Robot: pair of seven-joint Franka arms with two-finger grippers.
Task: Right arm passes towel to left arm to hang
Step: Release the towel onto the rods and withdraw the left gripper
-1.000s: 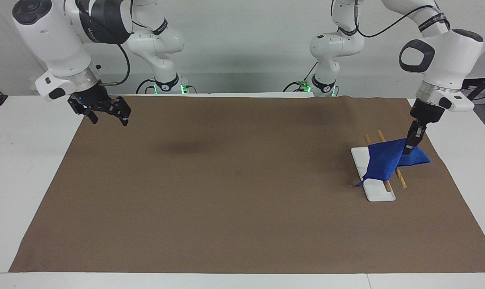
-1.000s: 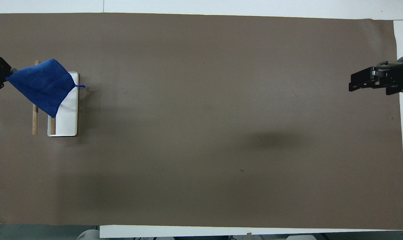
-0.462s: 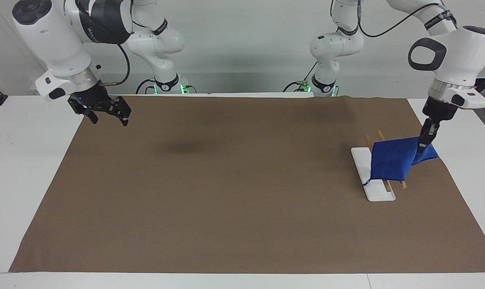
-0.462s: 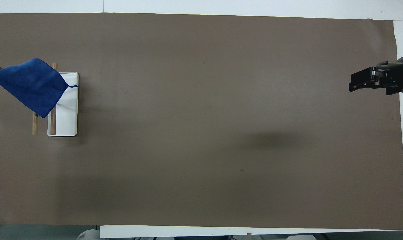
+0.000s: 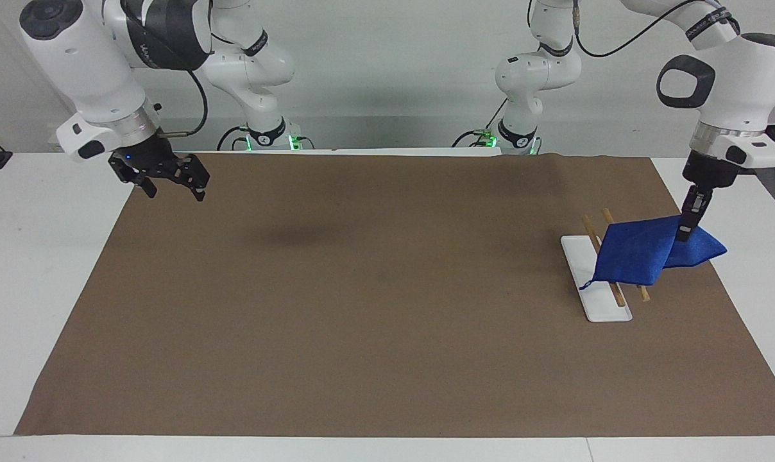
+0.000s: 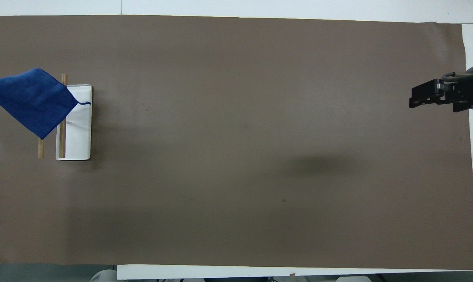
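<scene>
Hanging step in hand: my left gripper [image 5: 685, 233] pinches the fuzzy royal-blue rectangular towel [image 5: 638, 258] at right of the facing frame, over the 2-rail wooden rack [image 5: 618, 297] on its flat white base [image 6: 80, 141].

Next, I judge, calls for draping it across the rails, then letting go. Right gripper [image 5: 169, 181], jaws spread, waits upper left.

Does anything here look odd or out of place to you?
Only the blue towel: it hangs lopsided from near its middle, pinched in the left gripper, over the wooden rods of the white rack. The right gripper waits open, empty.
</scene>
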